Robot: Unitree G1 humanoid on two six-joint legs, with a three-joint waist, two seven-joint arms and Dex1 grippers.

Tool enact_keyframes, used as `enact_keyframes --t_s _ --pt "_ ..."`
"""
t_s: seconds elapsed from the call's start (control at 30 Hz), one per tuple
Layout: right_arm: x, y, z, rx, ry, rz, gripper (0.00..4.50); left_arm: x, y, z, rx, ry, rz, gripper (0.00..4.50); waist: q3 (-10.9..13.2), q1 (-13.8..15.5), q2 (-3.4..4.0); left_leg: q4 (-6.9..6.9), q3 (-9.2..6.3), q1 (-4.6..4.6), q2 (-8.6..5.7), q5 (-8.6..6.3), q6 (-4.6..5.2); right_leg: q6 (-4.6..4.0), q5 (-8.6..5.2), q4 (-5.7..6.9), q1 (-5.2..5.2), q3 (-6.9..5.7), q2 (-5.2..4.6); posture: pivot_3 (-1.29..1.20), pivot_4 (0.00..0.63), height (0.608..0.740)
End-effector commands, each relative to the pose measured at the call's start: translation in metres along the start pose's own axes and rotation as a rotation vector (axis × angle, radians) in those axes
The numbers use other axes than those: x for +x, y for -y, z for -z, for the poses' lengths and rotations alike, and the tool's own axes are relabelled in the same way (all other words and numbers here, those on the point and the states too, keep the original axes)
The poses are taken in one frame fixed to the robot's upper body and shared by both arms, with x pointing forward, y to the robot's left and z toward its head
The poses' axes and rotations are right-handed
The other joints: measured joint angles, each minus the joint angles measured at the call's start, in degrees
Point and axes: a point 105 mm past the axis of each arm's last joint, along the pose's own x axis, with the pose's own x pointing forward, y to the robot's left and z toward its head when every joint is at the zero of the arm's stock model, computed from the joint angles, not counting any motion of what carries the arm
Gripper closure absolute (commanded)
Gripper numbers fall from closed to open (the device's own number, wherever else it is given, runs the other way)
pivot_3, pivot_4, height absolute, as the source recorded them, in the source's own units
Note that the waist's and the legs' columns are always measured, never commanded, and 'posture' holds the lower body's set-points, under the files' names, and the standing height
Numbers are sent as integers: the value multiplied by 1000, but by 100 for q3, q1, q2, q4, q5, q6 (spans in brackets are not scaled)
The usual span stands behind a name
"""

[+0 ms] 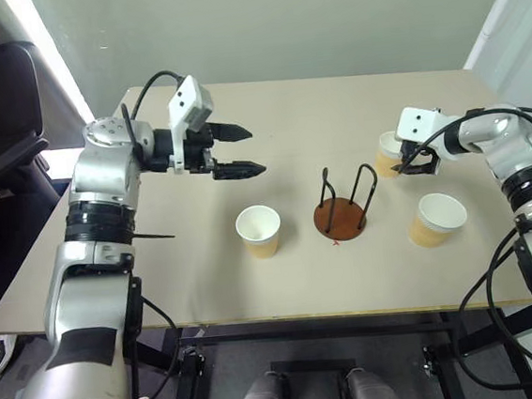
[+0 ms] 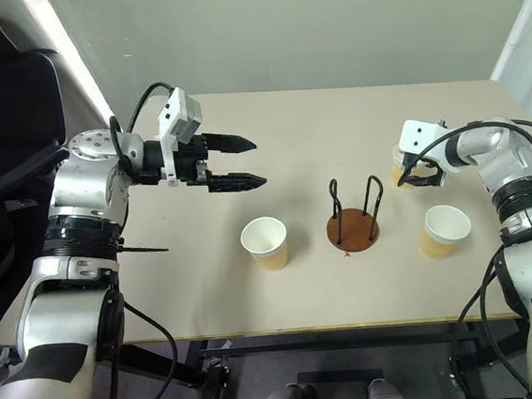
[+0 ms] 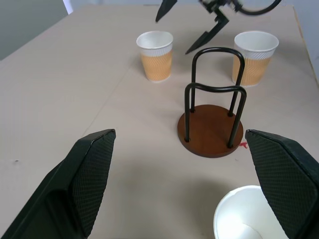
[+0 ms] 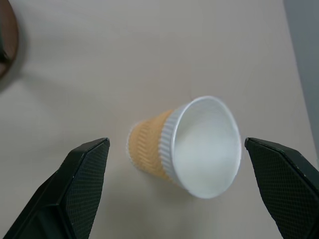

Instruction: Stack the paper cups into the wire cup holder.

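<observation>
Clearly, in the left eye view the right gripper [image 1: 420, 162] hangs with its two black fingers spread wide and empty, right over the farthest tan-yellow paper cup with a white rolled rim [image 1: 389, 153], which stands upright on the pale beige table [image 1: 159, 266] just ahead of this claw; I judge this is the cup for the coming grasp, and the right arm is much nearer to it than the left one. A second such cup [image 1: 435, 218] stands behind the right claw, nearer to the robot, and the small wire cup holder with a round reddish-brown base and black upright loops [image 1: 343, 213] stands empty toward its inner side, so no cup is stacked yet. The third cup [image 1: 259, 230] stands below and a little inward of the left gripper [image 1: 236, 151], which is also wide open and empty, pointing toward the middle of the table. In the right eye view the layout is the same. In the left wrist view the holder stands straight ahead between the spread fingers, the third cup close below the claw, the other two beyond. In the right wrist view the target cup lies ahead between the open fingers, its long axis vertical on the table, and nothing blocks the way.
</observation>
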Motion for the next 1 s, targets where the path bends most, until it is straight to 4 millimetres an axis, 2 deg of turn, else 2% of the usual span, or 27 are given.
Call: enact_keyframes --t_s 0.03,0.47,0.6,0.9,0.93,1.0 --pt "-3 13 -9 -43 5 49 31 -1 1 -9 35 23 -4 0 0 -1 0 0 0 0 0 0 0 0 0 0 0 0 0 0 150 740" --pt "13 9 -5 -67 -61 73 31 1 2 -7 39 20 -6 0 1 -3 1 0 0 1 1 -8 -15 -10 5 0 0 -2 -1 0 150 740" --pt "15 8 -6 -63 -58 69 896 1 2 -6 40 18 -6 0 1 -8 1 0 0 0 1 -10 -18 -10 5 -1 0 -2 -2 0 150 740" --pt "15 7 -8 -60 -49 61 4222 2 2 -4 42 14 -10 0 1 -7 2 -2 0 0 1 -11 -20 -16 2 -1 0 -5 -2 0 150 740" --pt "14 7 -8 -59 -47 59 4475 2 1 -5 42 15 -10 0 1 -7 2 -2 -1 0 1 -11 -20 -16 2 -1 0 -5 -2 0 150 740" --pt "12 8 -9 -54 -36 54 4475 2 1 -4 43 15 -10 0 1 -7 2 -3 -1 1 2 -11 -20 -16 2 -1 0 -5 -2 0 150 740"
